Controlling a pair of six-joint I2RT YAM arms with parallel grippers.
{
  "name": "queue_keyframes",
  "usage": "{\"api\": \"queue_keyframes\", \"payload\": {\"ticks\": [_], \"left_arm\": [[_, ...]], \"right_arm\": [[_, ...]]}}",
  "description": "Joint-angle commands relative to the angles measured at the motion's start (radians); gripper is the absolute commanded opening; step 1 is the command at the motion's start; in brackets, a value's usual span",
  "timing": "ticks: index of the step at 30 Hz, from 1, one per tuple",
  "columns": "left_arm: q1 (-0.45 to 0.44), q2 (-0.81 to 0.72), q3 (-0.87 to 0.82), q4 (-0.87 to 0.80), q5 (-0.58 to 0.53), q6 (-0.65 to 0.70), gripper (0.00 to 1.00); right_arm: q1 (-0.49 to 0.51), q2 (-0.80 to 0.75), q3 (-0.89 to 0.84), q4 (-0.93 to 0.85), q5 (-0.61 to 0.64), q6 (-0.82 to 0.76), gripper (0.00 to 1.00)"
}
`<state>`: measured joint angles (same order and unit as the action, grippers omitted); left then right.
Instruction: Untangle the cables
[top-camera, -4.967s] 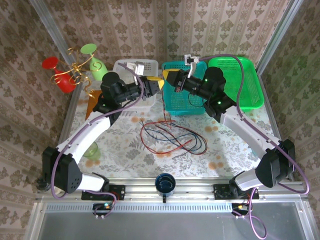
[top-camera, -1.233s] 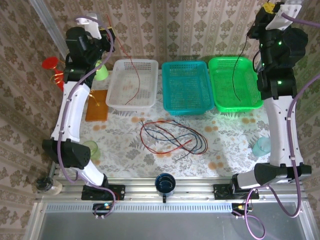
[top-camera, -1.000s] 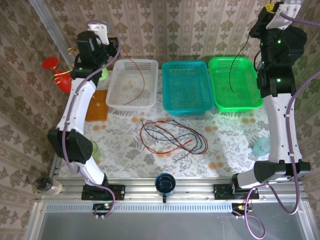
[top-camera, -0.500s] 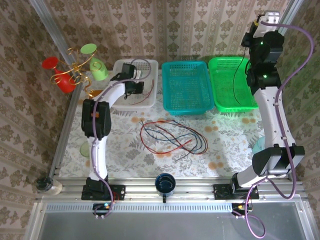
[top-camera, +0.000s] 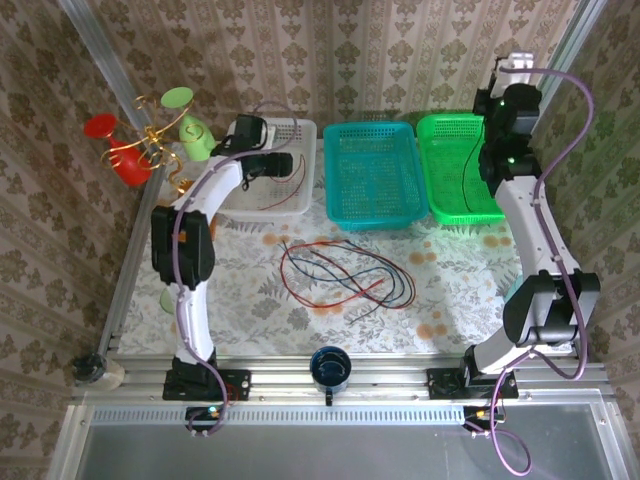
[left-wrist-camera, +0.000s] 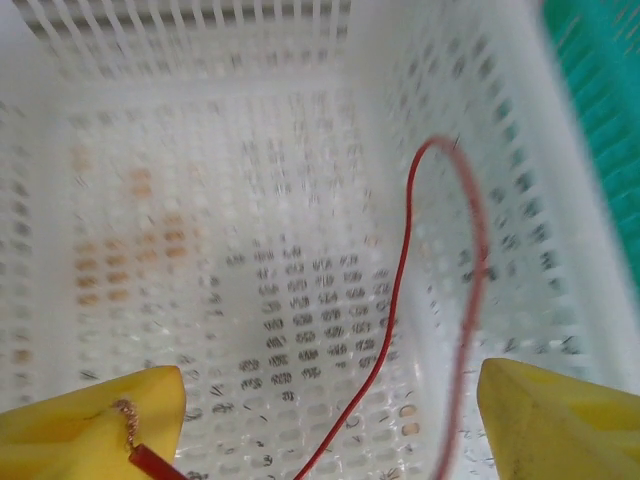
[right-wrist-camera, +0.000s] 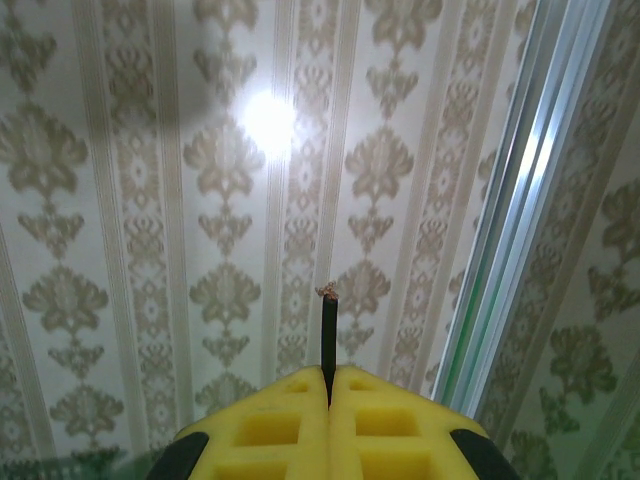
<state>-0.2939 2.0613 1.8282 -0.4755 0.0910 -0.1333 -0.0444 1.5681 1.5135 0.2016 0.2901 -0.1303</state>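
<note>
A loose tangle of red, black and blue cables (top-camera: 345, 275) lies on the floral tabletop. My left gripper (top-camera: 285, 165) hangs open inside the white basket (top-camera: 250, 205), its yellow fingers (left-wrist-camera: 90, 420) far apart. A red cable (left-wrist-camera: 400, 290) loops across the basket floor, and its bare copper end rests on the left finger. My right gripper (top-camera: 484, 100) is raised at the back right, shut on a black cable (right-wrist-camera: 328, 335) whose frayed tip sticks out above the pads (right-wrist-camera: 270, 425). The black cable (top-camera: 465, 170) hangs down into the green basket (top-camera: 440, 135).
A teal basket (top-camera: 370, 175) stands between the white and green ones. A stand with red and green cups (top-camera: 150, 135) is at the back left. A dark blue mug (top-camera: 330, 368) sits on the front rail. Patterned walls and metal frame posts close in the back.
My left arm has dropped from high at the back left into the white basket and let the red cable go. My right arm has moved to the back right, still holding the black cable.
</note>
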Motion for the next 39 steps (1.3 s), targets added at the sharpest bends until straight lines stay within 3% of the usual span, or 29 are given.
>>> {"api": "queue_keyframes", "payload": {"ticks": [1,3,5,9,12,13,19,27,35,38,39], "left_arm": [[0.001,-0.083,0.014,0.002,-0.04,0.017,0.8],[-0.003,-0.118,0.011,-0.007,-0.049,0.023,0.84],[-0.005,-0.139,0.011,-0.015,-0.047,0.029,0.97],[0.008,-0.071,0.107,-0.122,-0.012,0.028,1.0],[0.05,-0.051,0.143,-0.099,0.194,-0.103,1.0],[0.052,-0.068,0.132,-0.059,0.212,-0.127,1.0],[0.007,-0.154,0.147,-0.088,0.131,-0.055,1.0],[-0.077,-0.286,-0.019,-0.117,0.044,0.015,1.0],[-0.12,-0.343,-0.127,-0.113,0.049,-0.022,1.0],[-0.126,-0.357,-0.143,-0.121,0.047,-0.031,1.0],[-0.128,-0.364,-0.148,-0.124,0.046,-0.03,1.0]], "right_arm": [[-0.005,0.016,-0.057,0.042,0.047,0.02,0.0],[-0.005,0.03,-0.095,0.03,0.057,0.032,0.0],[-0.009,0.056,-0.109,-0.005,0.056,0.038,0.0],[-0.034,0.097,-0.117,-0.075,0.024,0.109,0.0],[-0.051,0.126,-0.087,-0.145,0.008,0.139,0.0],[-0.054,0.134,-0.083,-0.155,0.006,0.137,0.0],[-0.071,0.288,0.091,-0.414,0.015,0.164,0.0],[-0.073,0.669,0.484,-0.946,-0.074,0.229,0.0],[-0.077,0.927,0.772,-1.284,-0.126,0.277,0.04],[-0.086,0.926,0.784,-1.293,-0.128,0.283,0.14],[-0.089,0.913,0.789,-1.296,-0.129,0.284,0.22]]}}
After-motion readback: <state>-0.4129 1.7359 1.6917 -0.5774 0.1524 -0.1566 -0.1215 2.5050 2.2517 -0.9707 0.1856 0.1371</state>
